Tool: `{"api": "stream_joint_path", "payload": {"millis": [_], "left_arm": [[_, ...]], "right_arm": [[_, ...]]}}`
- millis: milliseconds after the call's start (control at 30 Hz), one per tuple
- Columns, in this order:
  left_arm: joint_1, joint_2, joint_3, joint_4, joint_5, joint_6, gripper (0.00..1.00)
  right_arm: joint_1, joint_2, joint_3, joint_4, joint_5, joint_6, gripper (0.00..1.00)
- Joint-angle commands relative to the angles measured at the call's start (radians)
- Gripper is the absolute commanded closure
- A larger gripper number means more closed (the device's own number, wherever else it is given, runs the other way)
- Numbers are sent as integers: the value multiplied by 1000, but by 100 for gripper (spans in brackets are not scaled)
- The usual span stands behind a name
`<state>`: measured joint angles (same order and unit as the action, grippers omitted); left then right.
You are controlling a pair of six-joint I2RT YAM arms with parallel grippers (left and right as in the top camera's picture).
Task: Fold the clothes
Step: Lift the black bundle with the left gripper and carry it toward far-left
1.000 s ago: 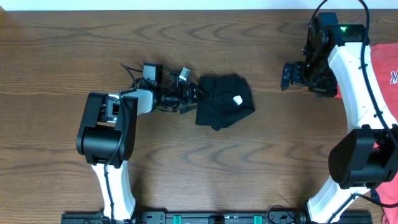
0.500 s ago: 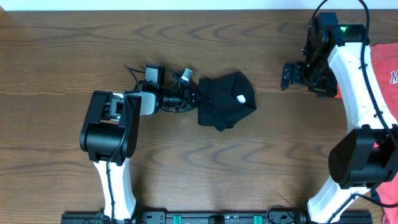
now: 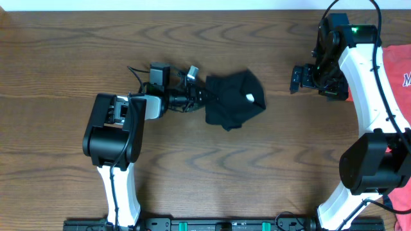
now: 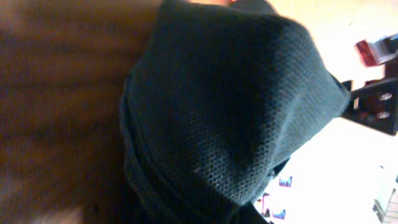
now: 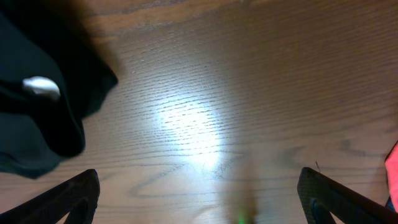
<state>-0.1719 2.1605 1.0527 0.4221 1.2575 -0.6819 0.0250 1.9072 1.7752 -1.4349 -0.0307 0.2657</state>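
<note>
The clothes are a bunched black garment with a small white tag, lying at the table's middle. My left gripper reaches in low from the left and is shut on the garment's left edge. Knit black fabric fills the left wrist view and hides the jaws. My right gripper hovers to the right of the garment, apart from it, open and holding nothing. In the right wrist view its dark fingertips stand wide over bare wood, with the clothes at the far left.
A red-orange T-shirt with white lettering lies at the table's right edge, behind the right arm; a sliver of it shows in the right wrist view. Brown wooden table surrounds the garment.
The left gripper closed on the garment's left edge and drew it slightly up and to the right, bunching it. The right arm has not moved.
</note>
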Motion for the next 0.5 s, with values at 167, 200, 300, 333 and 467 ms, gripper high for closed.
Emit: {"api": "stream_joint_path", "payload": {"millis": [167,200,300,333,467], "left_arm": [[121,-145,0,133,-76,-215,94],[135,-167,0,133,-89,-220,94],[196,-249,0,129,-128,-235,94],[230,-285,0,129,-141,-241,94],[336,-363,0,105,-148,-248,94]], "right_arm": [[2,-11,18,4,-4,-13,1],[3,-11,18,4,-4,-12,1],[6,-11,18,4,-5,-12,1],[8,-11,18,4,-4,-12,1],[14,-11,18,6,-4,-8,1]]}}
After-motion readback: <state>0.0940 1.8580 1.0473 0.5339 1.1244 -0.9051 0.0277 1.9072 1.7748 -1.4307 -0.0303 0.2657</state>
